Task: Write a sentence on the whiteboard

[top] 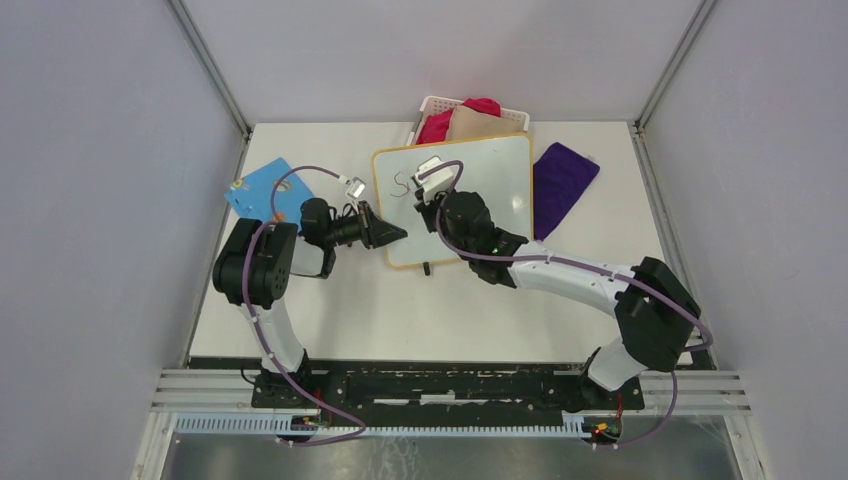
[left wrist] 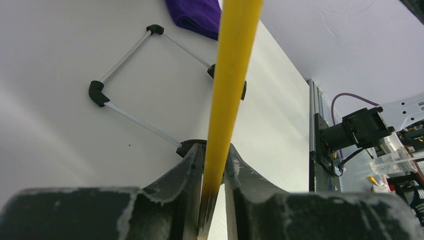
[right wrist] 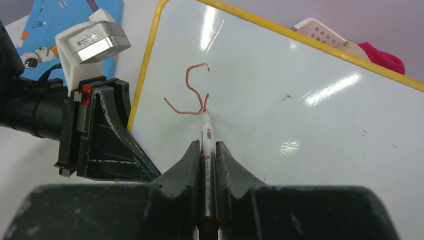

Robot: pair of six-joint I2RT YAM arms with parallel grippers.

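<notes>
My left gripper (left wrist: 212,167) clamps the glossy, yellow-rimmed whiteboard (right wrist: 310,130); my right gripper (right wrist: 204,150) pinches a slim marker (right wrist: 206,134) at a curly red stroke (right wrist: 189,86).

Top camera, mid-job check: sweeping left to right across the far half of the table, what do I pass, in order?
Blue rectangular printed board → left gripper, clamped on the board's rim → white yellow-rimmed whiteboard → purple textured cloth.
</notes>
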